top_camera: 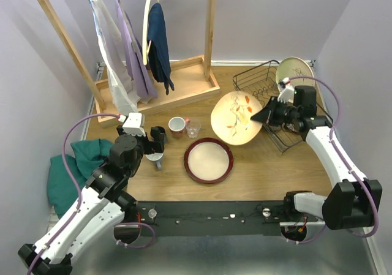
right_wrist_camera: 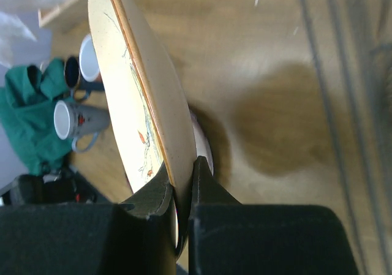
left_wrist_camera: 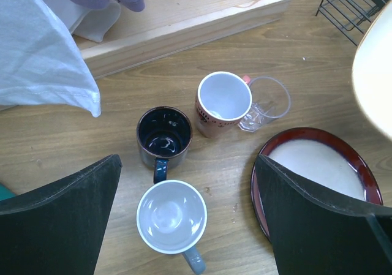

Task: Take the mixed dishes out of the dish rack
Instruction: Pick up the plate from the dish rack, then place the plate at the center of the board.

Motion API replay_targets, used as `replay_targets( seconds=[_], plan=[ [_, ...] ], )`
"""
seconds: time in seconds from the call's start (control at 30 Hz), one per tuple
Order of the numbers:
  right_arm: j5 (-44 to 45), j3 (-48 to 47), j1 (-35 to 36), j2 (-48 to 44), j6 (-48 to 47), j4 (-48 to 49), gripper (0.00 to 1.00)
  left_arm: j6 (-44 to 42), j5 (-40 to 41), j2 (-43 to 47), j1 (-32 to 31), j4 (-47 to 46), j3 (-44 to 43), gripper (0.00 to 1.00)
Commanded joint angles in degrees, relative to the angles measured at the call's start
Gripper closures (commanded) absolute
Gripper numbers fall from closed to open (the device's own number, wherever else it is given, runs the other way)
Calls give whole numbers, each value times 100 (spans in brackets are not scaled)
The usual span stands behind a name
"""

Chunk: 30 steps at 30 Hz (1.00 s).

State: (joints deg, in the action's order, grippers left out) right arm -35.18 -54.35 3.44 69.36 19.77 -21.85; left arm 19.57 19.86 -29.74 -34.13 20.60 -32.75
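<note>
Tabletop (top_camera: 263,171), right end effector (right_wrist_camera: 182,177) pinching plate (right_wrist_camera: 119,73) close-up

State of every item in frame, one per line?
Twig plate: tilted, rim clamped in right tool.
Red-rimmed plate: lying flat.
Grey mug: upright, empty.
Dark mug: upright.
Pink mug: upright, empty.
Glass: upright.
Rack: cream plate standing inside.
Left tool: open, holding nothing.
</note>
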Motion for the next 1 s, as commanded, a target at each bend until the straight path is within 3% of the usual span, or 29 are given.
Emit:
replay_targets(
  seconds=[0.0, 0.2, 0.5, 0.97],
  plan=[
    [-964, 695, 341, -107, 816, 812, 99, -112, -87, -94, 38, -276, 94, 1],
    [-991, 1391, 797, 130, 1511, 1585, 99, -129, -87, -155, 38, -294, 102, 1],
    [-648, 1717, 1439, 692, 1802, 1946, 99, -138, -105, -190, 56, -311, 94, 1],
    [-358, 1796, 1879, 1211, 1671, 1807, 91, -155, -158, -252, 73, -328, 94, 1]
  ],
)
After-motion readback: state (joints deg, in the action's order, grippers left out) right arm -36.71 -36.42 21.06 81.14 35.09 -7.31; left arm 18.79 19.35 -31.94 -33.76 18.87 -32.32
